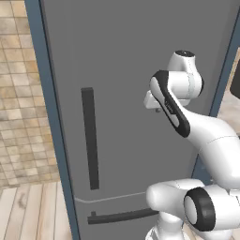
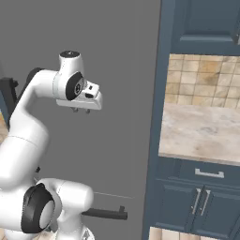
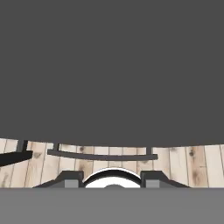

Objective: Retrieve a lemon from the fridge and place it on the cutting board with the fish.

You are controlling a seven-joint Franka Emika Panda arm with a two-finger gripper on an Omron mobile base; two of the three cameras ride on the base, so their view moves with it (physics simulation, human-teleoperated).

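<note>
Fridge (image 1: 136,70) shut, door fills most of the left base view. Going L to R w/ the fridge as landmark: tan tiled wall (image 1: 18,103) and pale wood plank floor (image 1: 28,211) lie left of its navy frame (image 1: 49,108). On the door's left part, a dark vertical bar handle (image 1: 90,138), long axis up-down. Below it, across the seam to the lower drawer, a dark horizontal bar handle (image 1: 122,216).

The hand (image 2: 80,110) hangs in front of the door's right part, above the horizontal bar and to the right of the vertical one, fingers pointing down, not touching anything. Fingertips (image 3: 71,179) sit wide apart, open with nothing between them.

Key relation, as I judge it: the vertical handle is what the next move needs, and it lies left of the hand and a bit lower at its mid-length; hand would have to swing left and turn so the jaws straddle a bar that runs vertically. Task barely begun. Lemon presumably inside behind the closed door, can't see it. Cutting board and fish unseen too.

Right of the fridge: navy cabinets (image 2: 201,201) w/ silver handles, a beige stone-look surface (image 2: 201,131) on top.

Materials: door flat matte grey, no texture; handles slim, squared, matte dark; frame smooth navy.
</note>
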